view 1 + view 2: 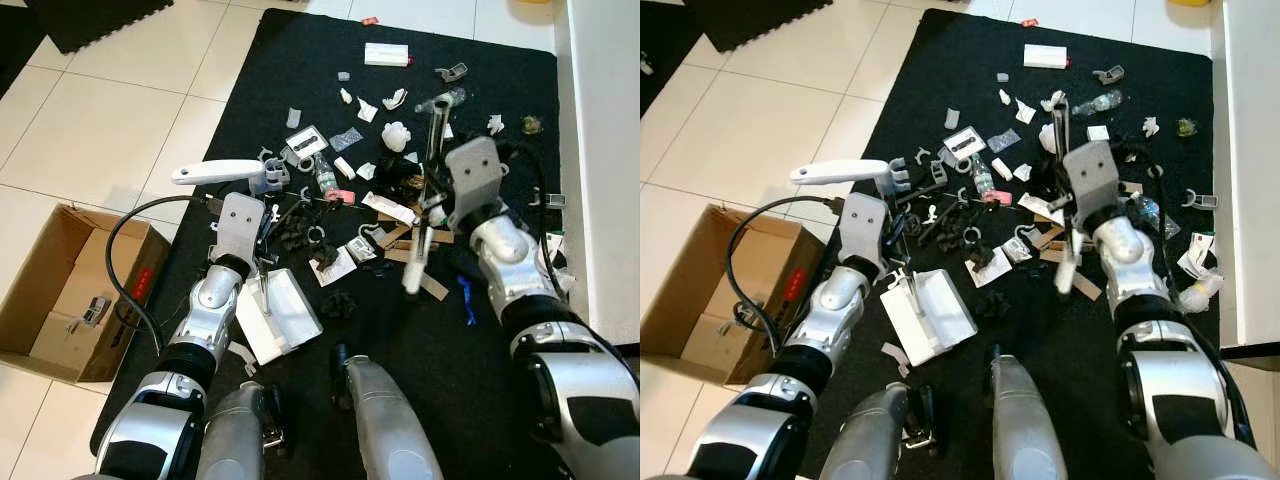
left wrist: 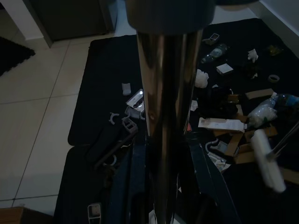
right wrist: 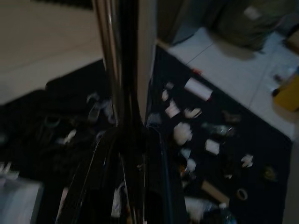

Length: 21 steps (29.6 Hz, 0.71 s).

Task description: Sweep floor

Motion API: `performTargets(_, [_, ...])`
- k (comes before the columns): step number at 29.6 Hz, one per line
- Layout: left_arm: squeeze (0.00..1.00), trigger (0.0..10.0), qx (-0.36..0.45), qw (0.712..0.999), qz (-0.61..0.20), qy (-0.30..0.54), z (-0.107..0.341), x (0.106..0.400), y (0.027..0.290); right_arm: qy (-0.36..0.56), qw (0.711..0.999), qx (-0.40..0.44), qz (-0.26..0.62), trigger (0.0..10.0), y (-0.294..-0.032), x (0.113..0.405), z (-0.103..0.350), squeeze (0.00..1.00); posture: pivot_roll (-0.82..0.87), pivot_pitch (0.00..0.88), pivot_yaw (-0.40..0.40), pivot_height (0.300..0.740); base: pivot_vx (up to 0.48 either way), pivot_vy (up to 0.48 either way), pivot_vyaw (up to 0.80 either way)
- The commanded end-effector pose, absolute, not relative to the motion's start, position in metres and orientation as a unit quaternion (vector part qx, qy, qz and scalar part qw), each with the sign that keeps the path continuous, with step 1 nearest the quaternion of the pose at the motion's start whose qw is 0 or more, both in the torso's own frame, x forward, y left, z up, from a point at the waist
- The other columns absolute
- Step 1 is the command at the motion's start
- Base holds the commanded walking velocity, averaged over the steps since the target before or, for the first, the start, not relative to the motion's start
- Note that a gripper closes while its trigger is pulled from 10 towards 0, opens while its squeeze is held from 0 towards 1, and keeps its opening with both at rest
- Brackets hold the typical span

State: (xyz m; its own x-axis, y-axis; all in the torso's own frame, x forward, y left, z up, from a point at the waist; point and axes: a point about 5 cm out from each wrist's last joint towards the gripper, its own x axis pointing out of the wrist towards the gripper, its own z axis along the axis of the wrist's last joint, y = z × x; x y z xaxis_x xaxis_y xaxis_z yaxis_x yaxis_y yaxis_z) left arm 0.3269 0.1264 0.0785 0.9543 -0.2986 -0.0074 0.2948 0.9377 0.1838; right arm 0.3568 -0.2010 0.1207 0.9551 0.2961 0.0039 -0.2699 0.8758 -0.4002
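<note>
In the left eye view, the left gripper [image 1: 262, 228] is closing on the shaft of a white dustpan [image 1: 283, 312] resting on the black mat [image 1: 260, 80]. The right gripper [image 1: 436, 205] is clamping a broom handle [image 1: 432, 165] amid the scattered litter [image 1: 375, 180]; a cardboard box [image 1: 40, 290] is sitting on the tiles beside the mat.

The left wrist view is looking along the dustpan's metal shaft [image 2: 166, 116], with fingers pressing it on both sides.

The right wrist view is blurring, showing the broom handle running between dark fingers.

The sweeping step seems underway; next, the debris probably needs drawing toward the dustpan's open edge.
</note>
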Motion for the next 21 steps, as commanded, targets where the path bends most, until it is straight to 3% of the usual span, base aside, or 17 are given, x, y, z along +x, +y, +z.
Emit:
performTargets(1, [0.0, 10.0, 0.099, 0.984, -0.139, 0.045, 0.056, 0.316, 0.137, -0.006, 0.965, -0.211, 0.158, 10.0, -0.201, 0.348, 0.103, 0.0, 0.04, 0.288, 0.034, 0.74, 0.0, 0.0, 0.0])
performTargets(13, [0.0, 10.0, 0.098, 0.984, -0.142, 0.047, 0.055, 0.317, 0.135, -0.02, 0.971, -0.194, 0.138, 10.0, -0.22, 0.351, 0.117, 0.0, 0.03, 0.288, 0.036, 0.74, 0.0, 0.0, 0.0])
performTargets(21, [0.0, 10.0, 0.099, 0.984, -0.142, 0.048, 0.055, 0.317, 0.135, -0.026, 0.963, -0.199, 0.182, 10.0, -0.211, 0.352, 0.121, 0.0, 0.03, 0.289, 0.037, 0.74, 0.0, 0.0, 0.0])
